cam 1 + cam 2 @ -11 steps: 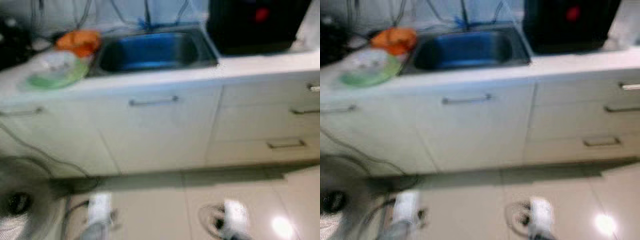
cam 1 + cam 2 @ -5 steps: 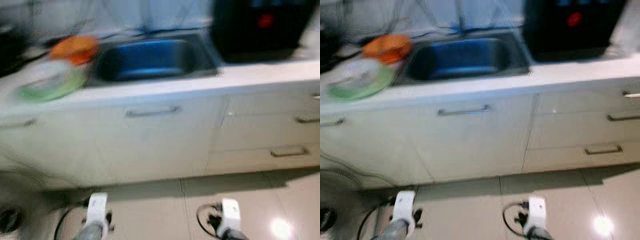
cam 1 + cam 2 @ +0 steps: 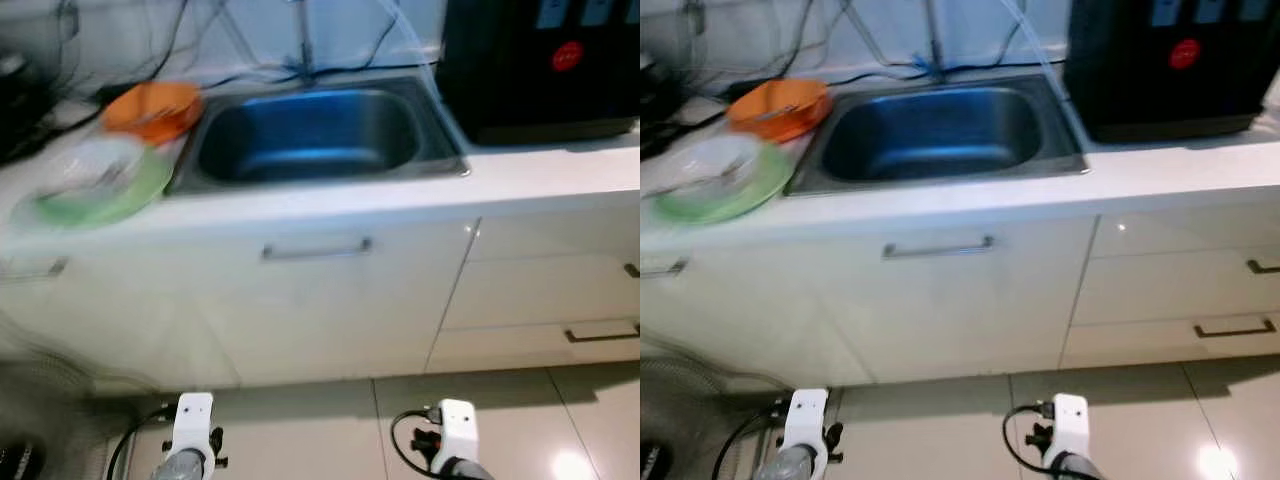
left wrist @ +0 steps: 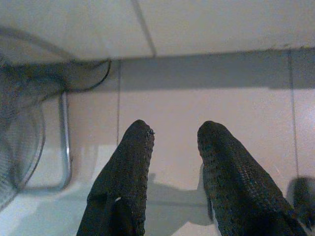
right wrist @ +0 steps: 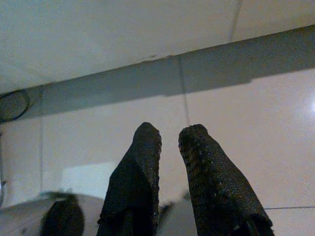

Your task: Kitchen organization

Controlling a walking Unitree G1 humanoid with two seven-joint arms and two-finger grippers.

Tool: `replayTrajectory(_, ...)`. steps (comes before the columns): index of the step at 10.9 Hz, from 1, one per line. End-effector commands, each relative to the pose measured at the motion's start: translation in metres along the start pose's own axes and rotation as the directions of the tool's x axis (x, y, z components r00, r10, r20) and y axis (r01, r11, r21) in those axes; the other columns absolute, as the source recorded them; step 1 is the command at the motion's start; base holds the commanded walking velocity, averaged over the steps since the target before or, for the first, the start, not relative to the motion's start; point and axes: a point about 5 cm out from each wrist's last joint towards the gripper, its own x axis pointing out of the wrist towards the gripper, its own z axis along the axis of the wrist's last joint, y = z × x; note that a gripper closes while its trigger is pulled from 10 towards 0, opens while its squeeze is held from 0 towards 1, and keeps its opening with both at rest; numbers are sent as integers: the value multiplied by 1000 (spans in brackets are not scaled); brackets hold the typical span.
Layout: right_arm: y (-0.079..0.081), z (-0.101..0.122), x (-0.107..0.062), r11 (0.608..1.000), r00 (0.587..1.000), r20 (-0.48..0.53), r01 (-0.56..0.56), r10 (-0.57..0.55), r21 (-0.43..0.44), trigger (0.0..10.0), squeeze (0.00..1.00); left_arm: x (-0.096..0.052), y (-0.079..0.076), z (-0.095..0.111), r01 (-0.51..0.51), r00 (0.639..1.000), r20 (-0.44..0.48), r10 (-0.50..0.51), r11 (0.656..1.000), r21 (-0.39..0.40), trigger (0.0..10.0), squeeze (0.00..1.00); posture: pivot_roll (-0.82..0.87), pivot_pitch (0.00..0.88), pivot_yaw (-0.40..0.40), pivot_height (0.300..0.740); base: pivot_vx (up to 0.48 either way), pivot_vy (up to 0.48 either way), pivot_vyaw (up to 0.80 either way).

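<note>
Our left gripper [image 4: 174, 135] and right gripper [image 5: 170, 135] hang low over the floor tiles [image 3: 940, 420], fingers narrowly parted, holding nothing. Well above and beyond them, past the cabinet door handle [image 3: 937, 248], lies the steel sink [image 3: 935, 135]; left of it sit a green plate [image 3: 710, 180] and an orange bowl [image 3: 778, 107].

An orange bowl [image 3: 778, 106] is showing at ten o'clock; a green plate [image 3: 710, 180] under clear ware is lying nearby; the steel sink [image 3: 937, 133] is reflecting blue; a black appliance [image 3: 1173, 62] is bearing a red dot at two o'clock; cream cabinets [image 3: 940, 300] and beige floor tiles [image 3: 940, 420] are gleaming.
</note>
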Motion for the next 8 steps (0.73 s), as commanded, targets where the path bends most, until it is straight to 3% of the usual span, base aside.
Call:
replayTrajectory(1,-8,0,-1,1000,1000,3,24,-24,5,10000,0,0,-5,0,8,1000,1,-8,1000,-5,10000,0,21,0,93,740,394,0,0)
replayTrajectory(4,-9,0,-2,1000,1000,2,25,-25,1,10000,0,0,-8,1,19,1000,3,-19,1000,-7,10000,0,22,0,92,740,335,0,0)
replayTrajectory(8,-8,1,-1,1000,1000,3,21,-21,-1,10000,0,0,-10,-1,27,1000,1,-27,1000,-8,10000,0,25,0,88,740,0,0,0)
